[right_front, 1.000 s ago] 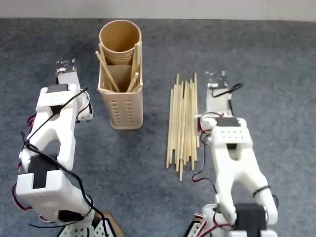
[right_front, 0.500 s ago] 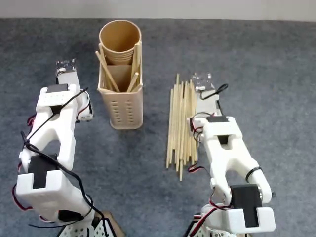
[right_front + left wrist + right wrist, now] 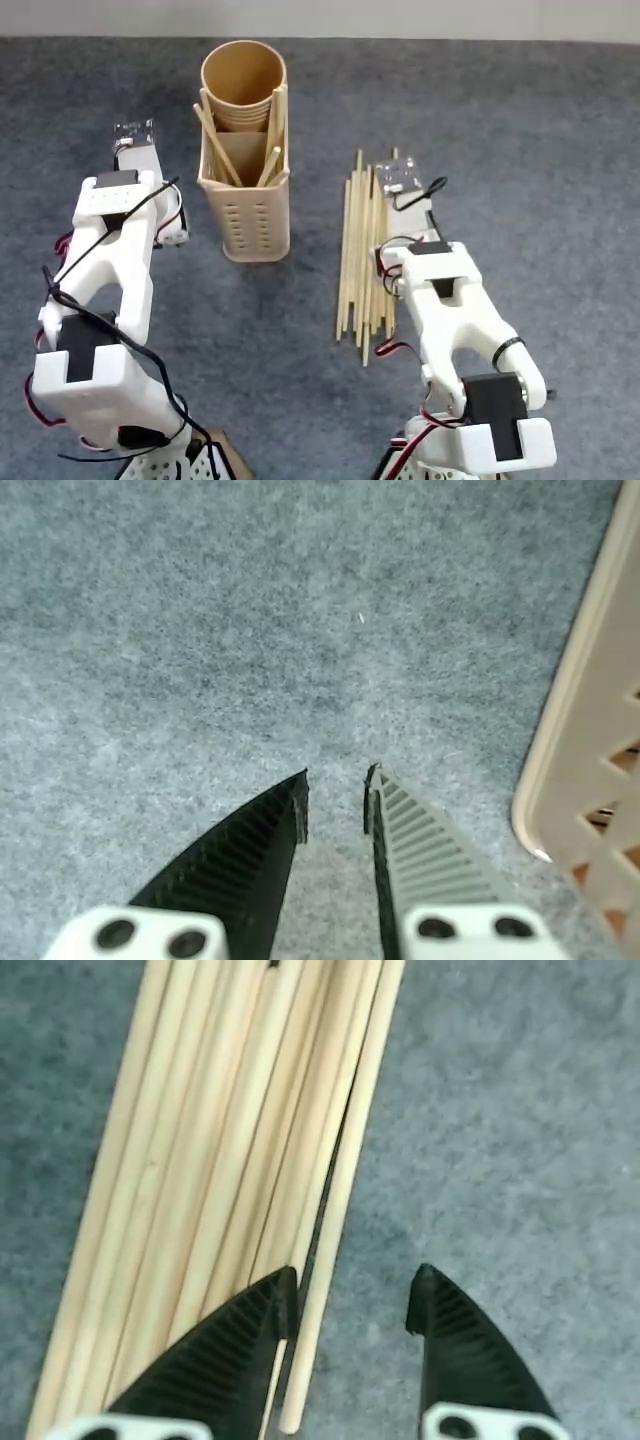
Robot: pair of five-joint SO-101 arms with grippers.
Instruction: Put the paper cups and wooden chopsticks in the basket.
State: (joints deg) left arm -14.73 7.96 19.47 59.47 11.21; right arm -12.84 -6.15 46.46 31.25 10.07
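A tall beige basket (image 3: 245,205) stands at the back of the grey carpet, with stacked paper cups (image 3: 243,80) and a few wooden chopsticks (image 3: 216,143) inside it. A loose bundle of wooden chopsticks (image 3: 366,250) lies flat to its right, seen close up as chopsticks (image 3: 220,1160) in the right wrist view. My right gripper (image 3: 398,178) hangs over the far right edge of that bundle, open (image 3: 352,1285), with the outermost stick's end between its fingers. My left gripper (image 3: 133,135) sits left of the basket, slightly open (image 3: 335,798), holding nothing above bare carpet.
The basket's lattice wall (image 3: 590,760) is close beside the left gripper. Grey carpet covers the whole work area, with free room right of the bundle and in front of the basket.
The right arm has swung left, bringing its gripper from beside the bundle to over its right edge. The left arm, basket and cups have not moved.
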